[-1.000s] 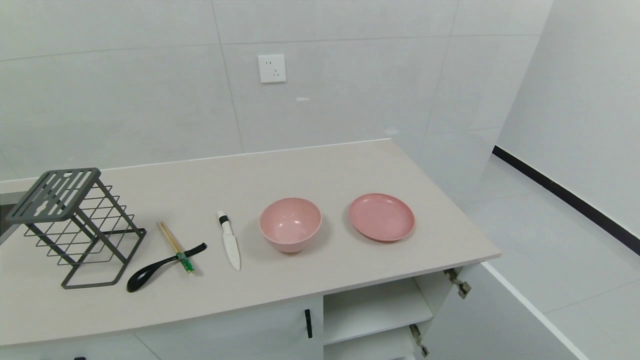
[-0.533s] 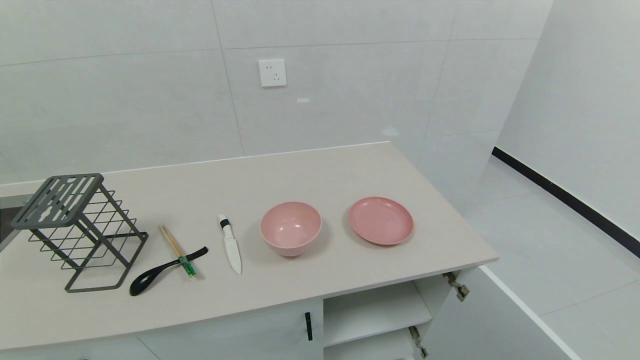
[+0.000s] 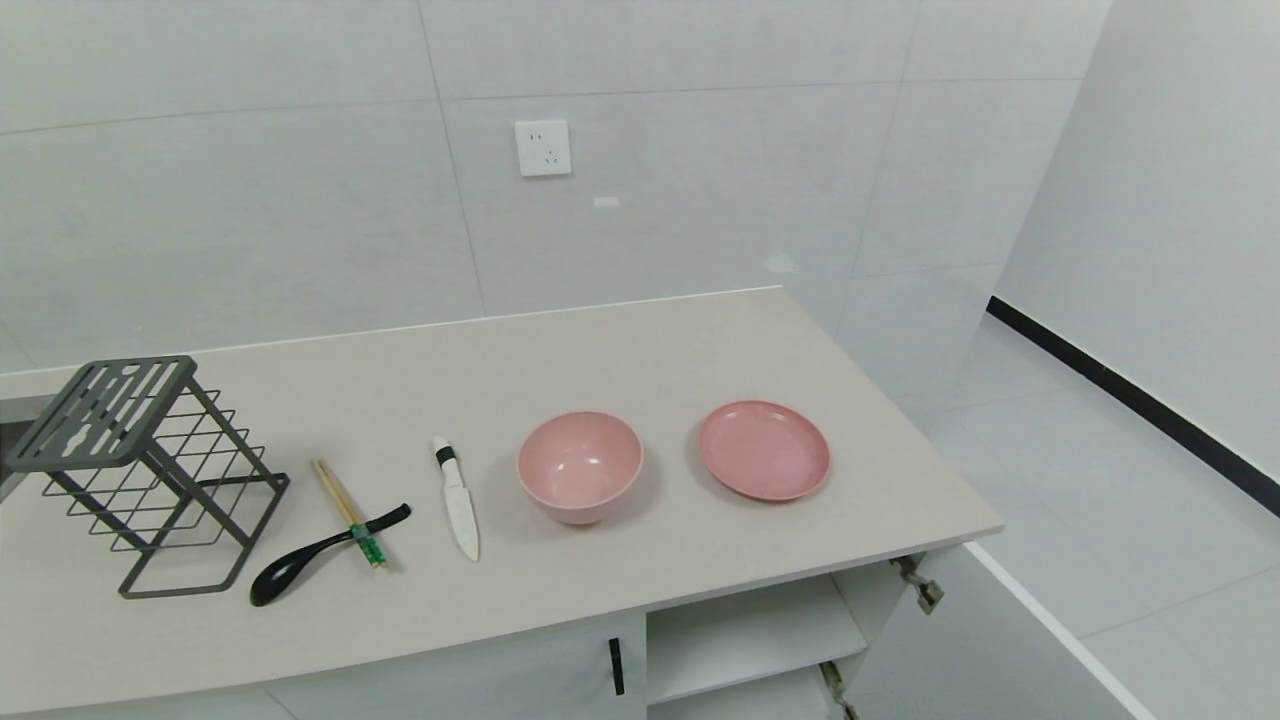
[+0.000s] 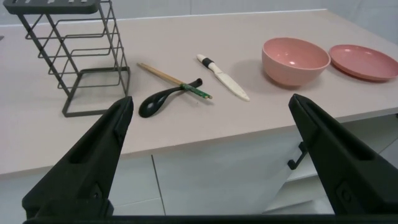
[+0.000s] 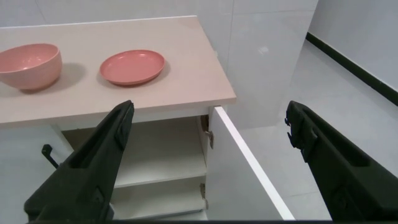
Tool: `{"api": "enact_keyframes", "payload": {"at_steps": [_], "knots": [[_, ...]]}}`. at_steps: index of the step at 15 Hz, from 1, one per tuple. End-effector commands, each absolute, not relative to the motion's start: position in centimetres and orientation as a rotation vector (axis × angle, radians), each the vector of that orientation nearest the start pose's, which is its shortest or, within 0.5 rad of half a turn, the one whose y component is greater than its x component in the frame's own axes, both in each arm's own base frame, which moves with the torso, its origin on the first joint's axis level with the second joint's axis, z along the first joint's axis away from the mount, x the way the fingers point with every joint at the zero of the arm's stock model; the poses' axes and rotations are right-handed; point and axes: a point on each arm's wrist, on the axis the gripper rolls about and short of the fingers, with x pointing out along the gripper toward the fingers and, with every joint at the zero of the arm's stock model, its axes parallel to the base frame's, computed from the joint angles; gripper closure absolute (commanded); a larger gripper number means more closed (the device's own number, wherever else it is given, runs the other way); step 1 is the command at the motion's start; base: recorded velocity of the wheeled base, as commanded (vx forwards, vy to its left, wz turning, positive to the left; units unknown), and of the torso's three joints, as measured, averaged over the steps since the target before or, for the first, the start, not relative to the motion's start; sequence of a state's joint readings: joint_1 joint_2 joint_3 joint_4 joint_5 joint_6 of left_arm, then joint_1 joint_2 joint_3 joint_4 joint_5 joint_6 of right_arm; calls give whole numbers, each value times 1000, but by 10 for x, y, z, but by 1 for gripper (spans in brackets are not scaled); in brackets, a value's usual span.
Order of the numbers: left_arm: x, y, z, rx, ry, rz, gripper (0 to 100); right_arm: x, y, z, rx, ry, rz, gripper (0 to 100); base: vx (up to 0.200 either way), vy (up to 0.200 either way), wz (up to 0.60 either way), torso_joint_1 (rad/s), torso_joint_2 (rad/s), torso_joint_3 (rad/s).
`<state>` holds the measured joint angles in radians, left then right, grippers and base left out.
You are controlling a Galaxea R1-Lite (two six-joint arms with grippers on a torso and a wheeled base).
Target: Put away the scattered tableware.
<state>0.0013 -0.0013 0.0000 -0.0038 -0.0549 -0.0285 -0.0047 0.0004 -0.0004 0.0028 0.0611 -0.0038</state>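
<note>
On the beige counter [image 3: 600,350] a pink bowl [image 3: 580,467] stands beside a pink plate [image 3: 764,449]. Left of the bowl lie a white knife [image 3: 457,496], a black spoon [image 3: 318,552] and a pair of wooden chopsticks [image 3: 346,511] crossing the spoon's handle. My left gripper [image 4: 210,102] is open, in front of and below the counter edge, facing the spoon [image 4: 163,99] and knife [image 4: 224,77]. My right gripper [image 5: 209,107] is open too, held off the counter's right end, facing the plate [image 5: 132,66] and the open cabinet [image 5: 161,162].
A dark wire rack [image 3: 150,470] stands at the counter's left end. Below the counter's right part, a cabinet door [image 3: 1040,640] hangs open, showing white shelves [image 3: 750,625]. A wall socket [image 3: 543,148] sits on the tiled wall behind.
The head camera has tilted slightly, so the whole picture sits a little lower. The tableware itself has not moved.
</note>
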Motion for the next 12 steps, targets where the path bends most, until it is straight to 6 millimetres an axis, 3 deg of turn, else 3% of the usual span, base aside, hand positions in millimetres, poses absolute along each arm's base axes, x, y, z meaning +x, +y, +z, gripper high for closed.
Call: {"api": "enact_keyframes", "payload": {"at_steps": [1,12], "knots": [[-23,-1,76,-29,-4,-54,0,-23,1,75,-4,3,57,0,0,0,0,0,0,0],[-23,-1,76,-31,-4,-54,0,-23,1,76,-5,1,57,0,0,0,0,0,0,0]]}}
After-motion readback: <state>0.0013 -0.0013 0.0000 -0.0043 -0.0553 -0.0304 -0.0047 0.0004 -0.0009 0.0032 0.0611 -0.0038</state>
